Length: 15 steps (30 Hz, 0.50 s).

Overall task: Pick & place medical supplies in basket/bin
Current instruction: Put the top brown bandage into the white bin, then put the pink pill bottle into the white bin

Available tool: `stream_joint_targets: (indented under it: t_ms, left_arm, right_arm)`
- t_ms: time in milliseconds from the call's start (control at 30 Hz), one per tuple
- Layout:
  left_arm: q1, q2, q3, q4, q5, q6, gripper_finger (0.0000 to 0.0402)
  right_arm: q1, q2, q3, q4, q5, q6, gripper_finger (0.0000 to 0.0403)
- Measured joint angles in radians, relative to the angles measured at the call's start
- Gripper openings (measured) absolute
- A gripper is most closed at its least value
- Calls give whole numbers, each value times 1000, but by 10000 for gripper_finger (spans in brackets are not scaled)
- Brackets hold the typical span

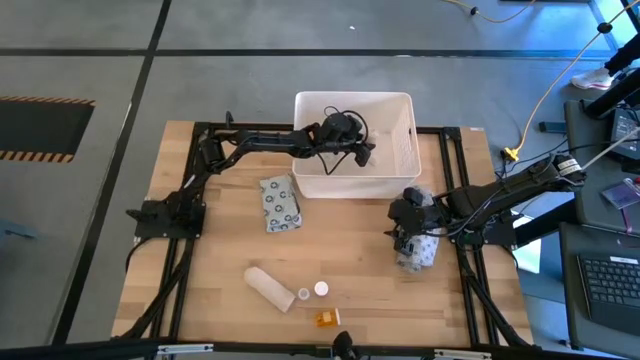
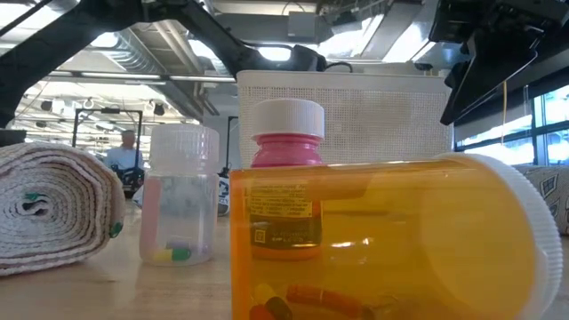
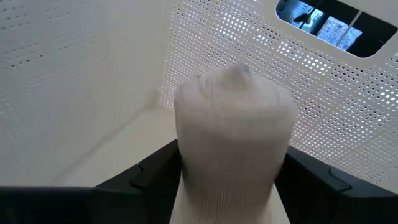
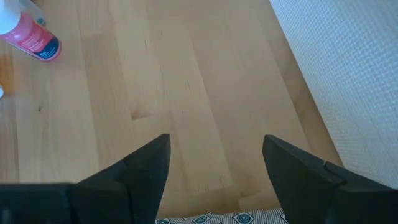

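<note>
carefully, we let the half-open left gripper (image 3: 227, 186) drop its white roll (image 3: 233, 137) inside the bin (image 1: 400, 110), keeping clear of its walls.

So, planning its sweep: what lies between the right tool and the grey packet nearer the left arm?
Only bare wooden table, as the high view shows, between right tool and grey packet.

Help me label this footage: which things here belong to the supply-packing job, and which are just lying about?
Job:
white bin
white roll at the left gripper
second roll on the table
grey packet
orange pill bottle
pink bottle
right gripper, open

Lying about:
yellow cable
keyboard
</note>
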Motion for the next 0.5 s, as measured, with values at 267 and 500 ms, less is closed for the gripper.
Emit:
stream_joint_targets:
  t_ms: [267, 500]
  left_arm:
    - [0, 0, 0, -4, 13, -45, 248]
    - [1, 0, 0, -3, 54, -46, 261]
  right_arm:
    - [0, 0, 0, 0, 0, 24, 257]
    - [0, 0, 0, 0, 0, 24, 257]
